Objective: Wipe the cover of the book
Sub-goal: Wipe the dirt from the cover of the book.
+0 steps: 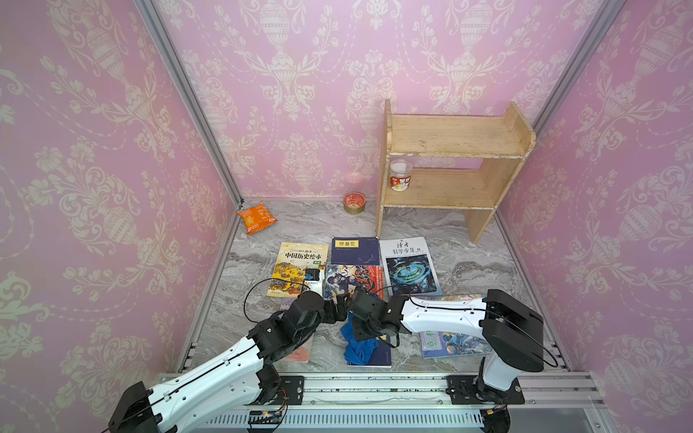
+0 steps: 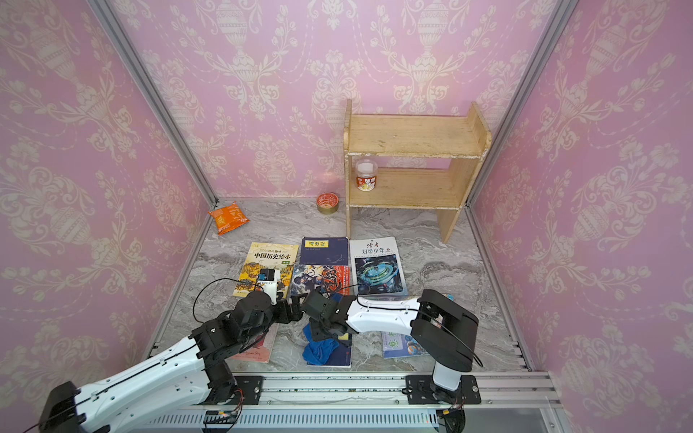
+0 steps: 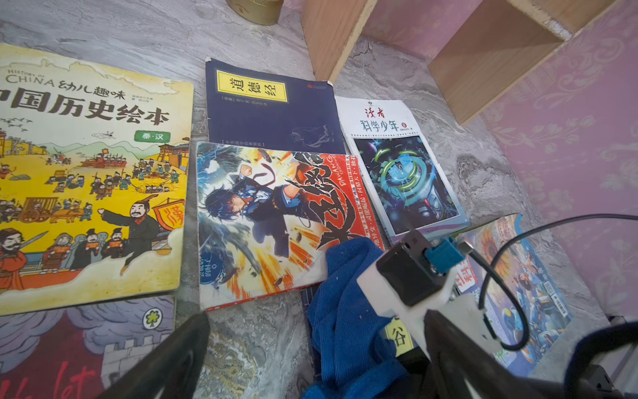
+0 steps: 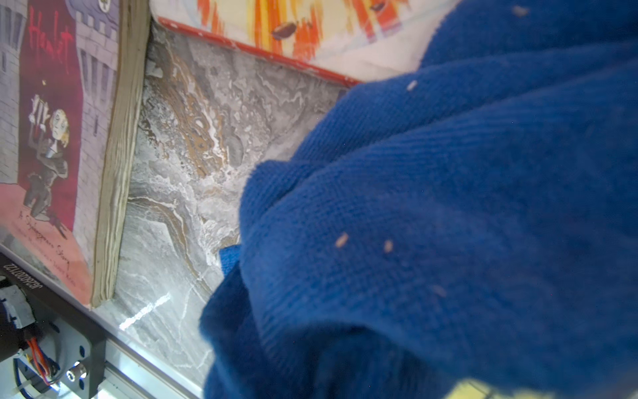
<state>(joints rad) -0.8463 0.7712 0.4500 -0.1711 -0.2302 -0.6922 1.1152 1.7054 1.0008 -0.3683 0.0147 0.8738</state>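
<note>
A dark blue book with a yellow label lies at the table's front centre. A crumpled blue cloth rests on its left part. My right gripper points down into the cloth and is shut on it. The cloth hides its fingers in the right wrist view. My left gripper stands open just left of the cloth, over bare marble, holding nothing.
Several other books lie around: a yellow history book, a navy one, a manga, a science magazine, a Hamlet book and a colourful magazine. A wooden shelf, tin and snack bag stand behind.
</note>
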